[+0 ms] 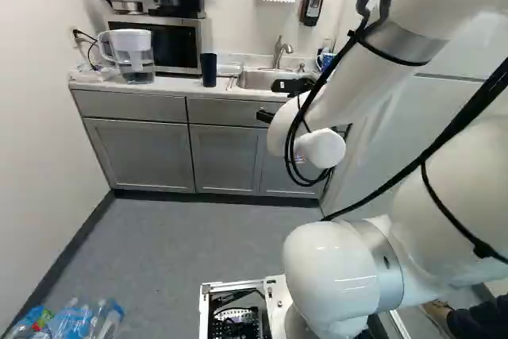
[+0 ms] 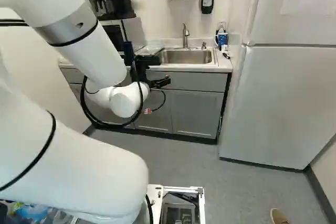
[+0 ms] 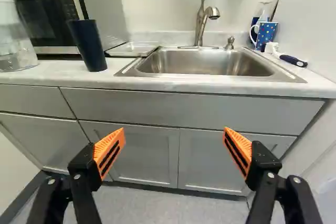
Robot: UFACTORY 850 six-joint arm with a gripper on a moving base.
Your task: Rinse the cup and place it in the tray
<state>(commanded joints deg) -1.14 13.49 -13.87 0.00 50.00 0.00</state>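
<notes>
From where I stand, the one gripper (image 2: pixel 164 71) has its two fingers spread wide with nothing between them, facing the counter (image 3: pixel 52 75). One dark blue cup (image 3: pixel 87 44) stands upright up there, between one clear pitcher (image 3: pixel 14 40) and one shallow tray (image 3: pixel 132 49), and past the tray come one sink (image 3: pixel 205 63) with one faucet (image 3: pixel 200 22), then one dotted mug (image 3: pixel 266 33)

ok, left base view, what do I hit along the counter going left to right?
pitcher → dark cup → tray → sink → mug
</notes>
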